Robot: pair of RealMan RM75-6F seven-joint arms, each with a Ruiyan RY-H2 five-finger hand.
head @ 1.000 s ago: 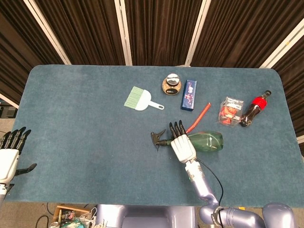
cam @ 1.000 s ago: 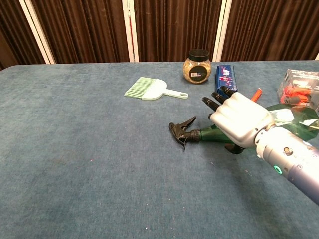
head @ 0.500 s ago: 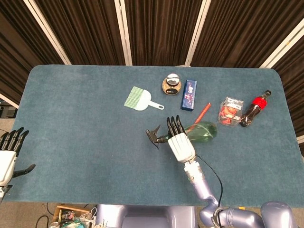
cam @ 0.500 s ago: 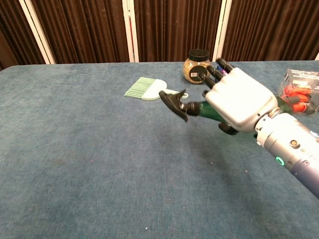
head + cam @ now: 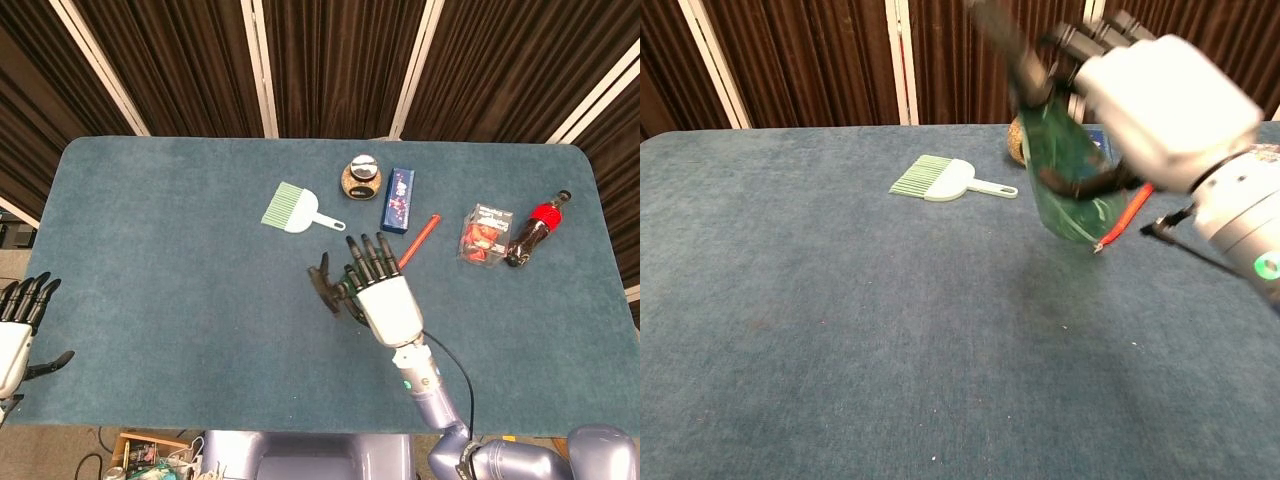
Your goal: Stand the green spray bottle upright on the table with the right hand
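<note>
My right hand (image 5: 385, 303) (image 5: 1162, 95) grips the green spray bottle (image 5: 1065, 170) and holds it in the air above the middle of the table. The bottle is tilted, its black trigger head (image 5: 325, 285) up and to the left, its green body down toward the cloth. In the head view the hand covers nearly all of the body. My left hand (image 5: 18, 330) hangs off the table's left front corner, fingers apart and holding nothing.
On the blue table (image 5: 150, 260) lie a green-and-white brush (image 5: 293, 210), a cork-filled jar (image 5: 361, 179), a blue box (image 5: 398, 200), a red pen (image 5: 420, 238), a packet of red items (image 5: 484, 236) and a cola bottle (image 5: 536, 227).
My right hand has lifted the spray bottle off the table and swung it from lying flat toward upright. The left hand has stayed at about the same height at the frame edge.
</note>
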